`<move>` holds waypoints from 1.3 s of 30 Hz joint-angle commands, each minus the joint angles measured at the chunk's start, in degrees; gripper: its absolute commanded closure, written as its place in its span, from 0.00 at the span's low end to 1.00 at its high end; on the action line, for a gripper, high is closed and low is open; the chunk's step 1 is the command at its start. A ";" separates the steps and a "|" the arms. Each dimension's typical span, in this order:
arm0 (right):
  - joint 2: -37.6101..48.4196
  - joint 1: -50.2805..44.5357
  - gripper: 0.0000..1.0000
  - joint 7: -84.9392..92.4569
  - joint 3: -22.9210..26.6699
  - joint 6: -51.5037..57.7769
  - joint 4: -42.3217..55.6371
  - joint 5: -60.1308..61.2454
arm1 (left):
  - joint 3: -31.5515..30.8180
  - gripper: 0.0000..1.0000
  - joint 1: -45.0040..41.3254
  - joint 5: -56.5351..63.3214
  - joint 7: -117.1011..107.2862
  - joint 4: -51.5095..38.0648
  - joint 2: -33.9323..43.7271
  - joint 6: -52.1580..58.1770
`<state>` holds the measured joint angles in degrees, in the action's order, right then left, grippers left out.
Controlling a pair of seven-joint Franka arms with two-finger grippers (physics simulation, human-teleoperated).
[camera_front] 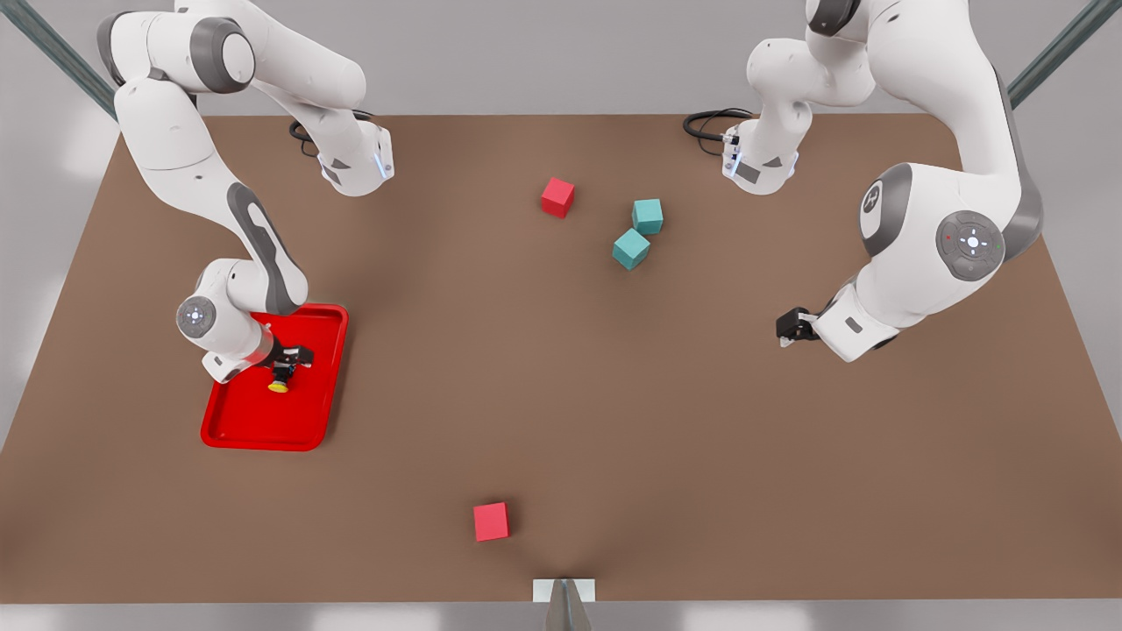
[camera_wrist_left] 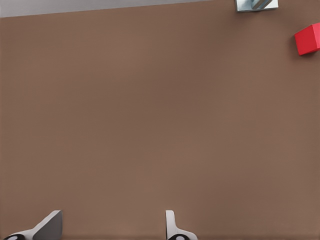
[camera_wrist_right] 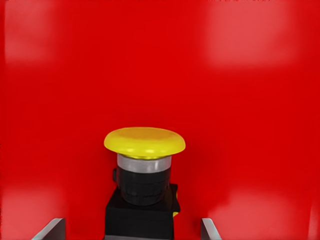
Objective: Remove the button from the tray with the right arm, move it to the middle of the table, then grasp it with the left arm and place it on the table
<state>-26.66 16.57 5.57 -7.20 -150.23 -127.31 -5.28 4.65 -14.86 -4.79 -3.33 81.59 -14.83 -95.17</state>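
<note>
Over the red tray (camera_front: 230, 429) near the tabletop's (camera_front: 561, 421) short edge, the right end effector (camera_front: 285, 368) straddles the yellow-capped button (camera_front: 279, 386), fingers spread wide, not yet closed; the left end effector (camera_front: 786, 331) waits open at the opposite short edge.

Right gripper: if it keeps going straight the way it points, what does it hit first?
Probably the button, centred between the open right gripper fingers, with the tray floor behind it. Depth is unclear.

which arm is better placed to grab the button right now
The right arm: its tool hangs over the red tray with open fingers straddling the button. The left tool waits open over bare table, far across.
</note>
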 commanded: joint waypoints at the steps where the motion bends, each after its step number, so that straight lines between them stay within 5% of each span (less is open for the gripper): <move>1: 0.03 -0.05 0.00 -5.39 -0.01 0.02 0.05 0.00 | 0.00 0.00 0.00 0.04 -0.01 -0.03 0.07 0.07; 7: 0.03 -0.05 0.02 -5.39 -0.01 0.11 0.75 0.01 | 0.00 0.00 0.00 0.04 -0.01 -0.03 0.07 0.07; 16: 0.03 0.12 0.49 -5.21 -0.01 0.90 0.84 0.01 | 0.00 0.00 -0.09 0.04 -0.01 -0.03 0.07 0.07; 31: 0.21 0.13 0.57 -4.25 -0.09 0.90 1.98 -1.93 | 0.00 0.00 -0.09 0.13 -0.01 -0.03 0.15 0.07; 39: 2.41 -0.58 0.58 -2.14 -3.17 12.15 9.80 -1.84 | 0.00 0.00 -0.09 0.13 -0.01 -0.03 0.15 0.07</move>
<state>-24.45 16.09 4.24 -10.15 -143.70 -118.57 -6.32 4.65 -14.93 -4.69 -3.31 81.59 -14.74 -95.12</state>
